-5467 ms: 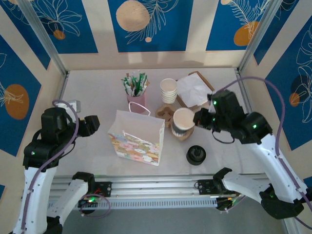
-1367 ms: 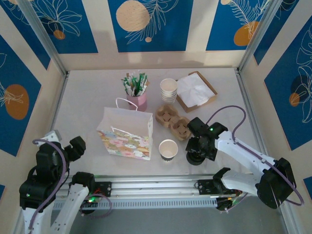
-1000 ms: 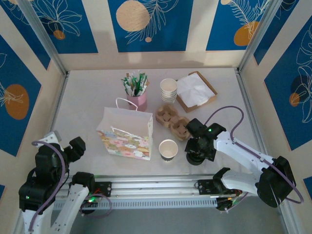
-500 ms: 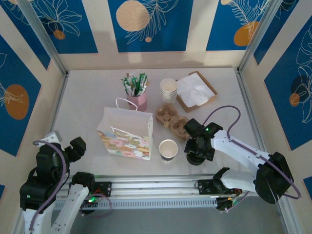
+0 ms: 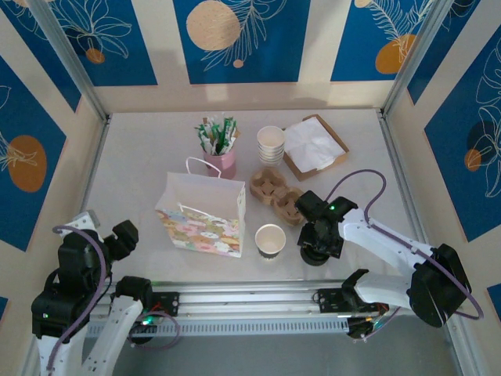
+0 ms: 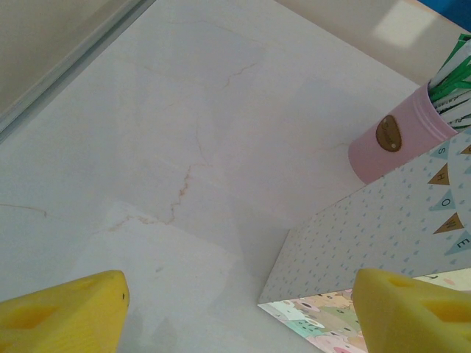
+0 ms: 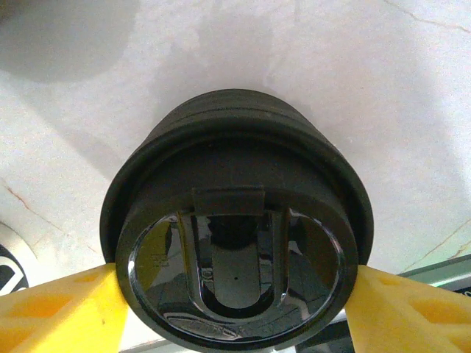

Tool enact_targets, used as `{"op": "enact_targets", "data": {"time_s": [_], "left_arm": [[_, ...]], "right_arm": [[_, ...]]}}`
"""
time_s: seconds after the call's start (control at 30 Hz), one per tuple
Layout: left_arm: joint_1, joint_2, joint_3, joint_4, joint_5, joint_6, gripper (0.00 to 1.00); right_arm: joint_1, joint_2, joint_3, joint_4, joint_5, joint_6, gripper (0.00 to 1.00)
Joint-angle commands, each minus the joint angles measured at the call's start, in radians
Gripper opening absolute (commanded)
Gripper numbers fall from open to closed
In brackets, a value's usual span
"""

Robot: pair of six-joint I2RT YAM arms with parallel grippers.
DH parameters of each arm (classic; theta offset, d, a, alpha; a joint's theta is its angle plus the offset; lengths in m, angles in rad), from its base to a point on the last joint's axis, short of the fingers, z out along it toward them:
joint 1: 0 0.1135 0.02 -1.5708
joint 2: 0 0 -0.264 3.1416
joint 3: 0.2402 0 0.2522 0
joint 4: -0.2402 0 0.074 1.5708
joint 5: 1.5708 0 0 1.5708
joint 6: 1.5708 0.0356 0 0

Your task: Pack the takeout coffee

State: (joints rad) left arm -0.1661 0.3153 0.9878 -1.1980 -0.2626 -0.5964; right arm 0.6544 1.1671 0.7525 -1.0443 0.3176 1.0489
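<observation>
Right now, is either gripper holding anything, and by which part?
Right gripper pinches the black lid at opposite rim edges; left gripper holds nothing.

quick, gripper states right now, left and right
left gripper: open, holding nothing
right gripper: closed on the black lid

Bright, even light falls from overhead — the pale table shows only soft, faint shadows, one at the foot of the bag. The top view is sharp throughout. In the right wrist view a diffuse grey shadow lies upper left, the glossy black lid carries dull reflections, and the right gripper's fingers blur at the bottom corners — as do the left gripper's fingers.
</observation>
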Motion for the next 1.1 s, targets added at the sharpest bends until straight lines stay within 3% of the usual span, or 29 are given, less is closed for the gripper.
{"op": "enact_targets", "data": {"time_s": [0.0, 0.67, 0.87, 1.07], "left_arm": [[-0.004, -0.004, -0.005, -0.011, 0.013, -0.001, 0.8], [-0.006, 0.016, -0.001, 0.0, 0.017, 0.01, 0.8], [-0.006, 0.024, -0.001, 0.006, 0.019, 0.012, 0.8], [-0.006, 0.021, -0.012, 0.012, 0.03, 0.004, 0.79]], "right_arm": [[-0.005, -0.017, 0.024, -0.028, 0.012, 0.024, 0.72], [-0.033, -0.143, 0.121, -0.122, -0.001, -0.026, 0.72], [0.054, -0.141, 0.233, -0.125, -0.029, -0.07, 0.72], [0.206, -0.026, 0.38, -0.178, -0.02, -0.092, 0.72]]}}
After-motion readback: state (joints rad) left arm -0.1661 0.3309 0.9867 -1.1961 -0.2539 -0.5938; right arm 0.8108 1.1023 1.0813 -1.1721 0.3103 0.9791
